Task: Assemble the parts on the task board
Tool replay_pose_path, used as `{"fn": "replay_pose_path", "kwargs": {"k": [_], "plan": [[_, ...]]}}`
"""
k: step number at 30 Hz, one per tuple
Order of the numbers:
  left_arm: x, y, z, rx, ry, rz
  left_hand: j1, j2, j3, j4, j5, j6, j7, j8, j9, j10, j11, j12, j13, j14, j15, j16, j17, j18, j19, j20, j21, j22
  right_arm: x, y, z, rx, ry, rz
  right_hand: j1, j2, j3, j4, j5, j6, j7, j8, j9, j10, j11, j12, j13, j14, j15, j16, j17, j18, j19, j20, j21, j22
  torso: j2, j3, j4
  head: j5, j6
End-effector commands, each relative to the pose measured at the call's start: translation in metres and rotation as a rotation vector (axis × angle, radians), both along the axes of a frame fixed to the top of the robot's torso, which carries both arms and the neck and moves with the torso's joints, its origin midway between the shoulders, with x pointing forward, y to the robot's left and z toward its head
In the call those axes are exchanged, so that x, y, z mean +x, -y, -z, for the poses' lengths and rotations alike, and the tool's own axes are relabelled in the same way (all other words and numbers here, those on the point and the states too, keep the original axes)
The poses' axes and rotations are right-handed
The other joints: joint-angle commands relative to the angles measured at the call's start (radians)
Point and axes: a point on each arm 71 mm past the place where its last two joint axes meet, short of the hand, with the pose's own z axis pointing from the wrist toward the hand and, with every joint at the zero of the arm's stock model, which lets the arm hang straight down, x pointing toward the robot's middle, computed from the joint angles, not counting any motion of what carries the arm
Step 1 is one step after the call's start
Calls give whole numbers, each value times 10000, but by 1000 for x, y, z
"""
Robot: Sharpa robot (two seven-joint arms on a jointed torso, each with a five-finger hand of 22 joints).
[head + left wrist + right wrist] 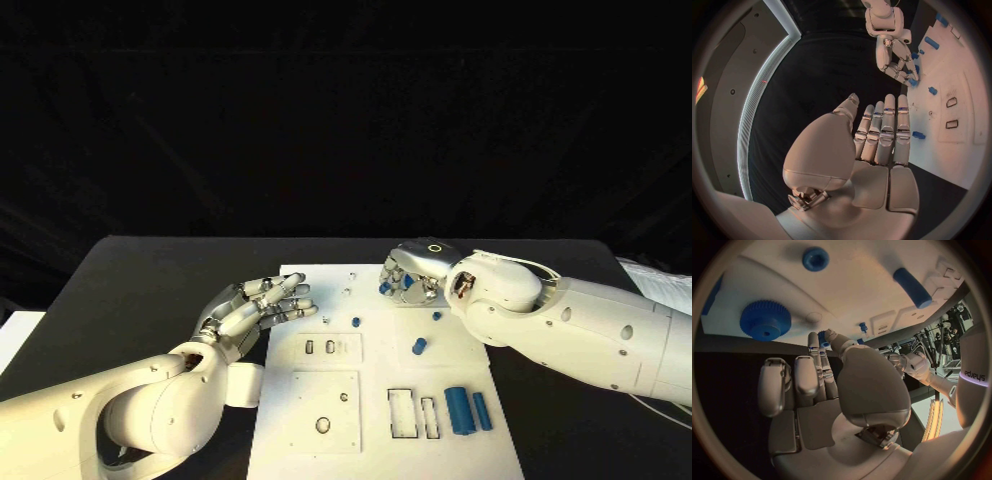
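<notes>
Down at the near end of the task board (325, 405) two blue cylinders (467, 410) lie side by side; left hand (257, 310) hovers at its left edge, fingers straight, empty; right hand (414, 275) pinches a small blue part (387, 288) over the far end.

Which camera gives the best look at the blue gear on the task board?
The right wrist view shows the blue gear best: large, with its teeth and centre hole plain, lying on the task board past the right hand. In the head view that hand covers that area, so I cannot pick the gear out. The left wrist view is too distant to tell.
</notes>
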Motion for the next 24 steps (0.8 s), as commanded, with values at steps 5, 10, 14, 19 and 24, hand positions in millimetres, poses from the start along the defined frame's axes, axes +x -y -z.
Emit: {"fn": "replay_pose_path", "kwargs": {"k": [5, 10, 14, 19, 24], "plan": [[1, 0, -1, -50, -6, -10, 111, -1, 0, -88, -44, -60, 15, -36, -6, -89, 10, -56, -17, -11, 54, -50, 11, 116, 72, -17, -68, -14, 7, -6, -11, 538, 750, 153, 45, 108, 21, 73, 31, 316, -238, 63, 284, 90, 5, 12, 4, 416, -79, 53, 41, -190, 51, -23, 73, 46, 34, -27, 71, 19, 34], [1, 0, -1, -51, -6, -13, 111, -1, 0, -88, -44, -60, 15, -36, -6, -89, 10, -56, -17, -11, 54, -50, 11, 116, 72, -17, -68, -14, 13, -12, -14, 591, 875, 155, 54, 104, 23, 86, 19, 302, -234, 51, 289, 77, 8, -2, 0, 418, -77, 77, 69, -192, 54, -27, 84, 62, 55, -79, 151, -59, 56], [1, 0, 0, -55, -7, -3, 120, 1, 7, -101, -44, -67, 13, -36, -6, -97, 12, -56, -17, -14, 55, -55, 13, 116, 71, -16, -73, -17, 16, -18, -13, 555, 847, 117, 70, 100, 26, 88, 16, 294, -231, 43, 292, 66, 10, -12, -4, 419, -77, 95, 89, -193, 53, -28, 88, 65, 67, -81, 162, -36, 59], [1, 1, -1, -61, -3, 9, 124, 1, 12, -109, -43, -71, 14, -37, -6, -103, 13, -56, -18, -17, 56, -59, 14, 115, 70, -16, -76, -19, 19, -26, -12, 499, 767, 2, 83, 95, 29, 95, 12, 283, -224, 32, 297, 48, 16, -22, -9, 418, -75, 107, 98, -194, 54, -30, 96, 76, 100, -80, 156, 2, 58], [1, 0, -2, -58, -1, 13, 127, -1, 15, -118, -45, -78, 16, -38, -7, -111, 15, -57, -19, -21, 58, -64, 14, 114, 68, -15, -81, -22, 19, -33, -11, 453, 689, -130, 84, 80, 21, 120, -5, 263, -207, 12, 304, 20, 30, -32, -16, 417, -68, 131, 121, -195, 50, -30, 104, 83, 132, -96, 187, 10, 61]]}}
